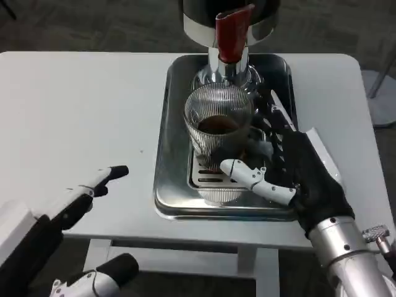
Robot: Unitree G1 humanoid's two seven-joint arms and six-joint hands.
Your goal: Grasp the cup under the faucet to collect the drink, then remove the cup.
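Note:
A ribbed glass cup (218,127) holding a dark drink stands on the slotted grate of the steel drip tray (173,185), right under the faucet with its red lever (233,31). My right hand (294,170) is spread around the cup's right side. Its thumb (247,176) lies low in front of the cup's base, and its fingers (274,117) stand just right of the glass with a small gap. It has no firm hold on the cup. My left hand (77,207) hovers open at the table's near left edge, holding nothing.
The dispenser's dark body with a chrome band (229,15) rises at the back of the tray. The white table (80,111) spreads wide to the left. Its front edge runs close beneath both hands.

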